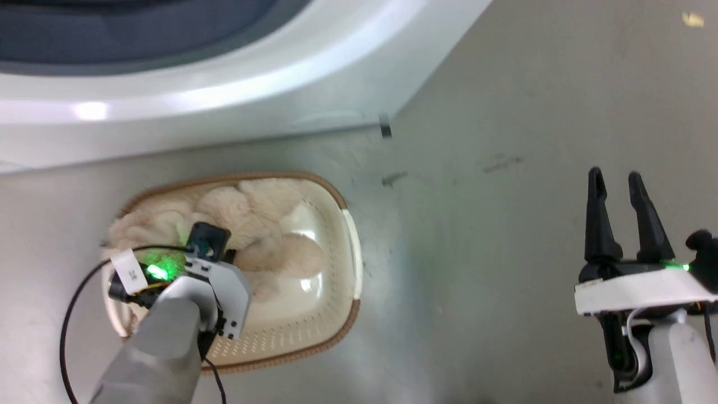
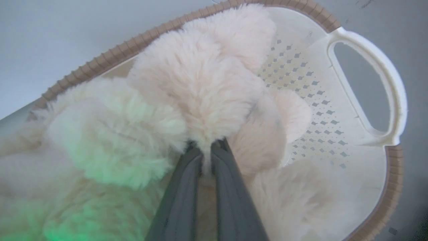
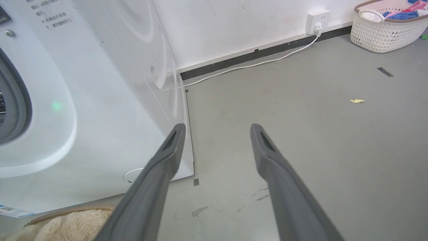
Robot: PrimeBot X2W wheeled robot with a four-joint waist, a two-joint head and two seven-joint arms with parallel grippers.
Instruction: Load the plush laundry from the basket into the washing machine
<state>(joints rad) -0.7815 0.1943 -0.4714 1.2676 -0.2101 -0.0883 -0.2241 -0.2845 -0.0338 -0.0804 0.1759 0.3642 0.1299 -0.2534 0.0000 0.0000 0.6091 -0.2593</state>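
- The basket [image 1: 328, 235] stands on the grey floor [image 1: 505, 252], just in front of the washing machine [image 1: 224, 95].
- The plush laundry [image 2: 200, 83] lies inside the basket, heaped toward the end away from the white handle [image 2: 384, 73]. The perforated wall by that handle is bare.
- The left end effector [image 2: 207, 145] reaches down into the basket, its fingers almost together and pinching a tuft of the plush's fur.
- The right end effector [image 1: 615, 179] hangs over bare floor well apart from the basket, fingers spread and holding nothing.
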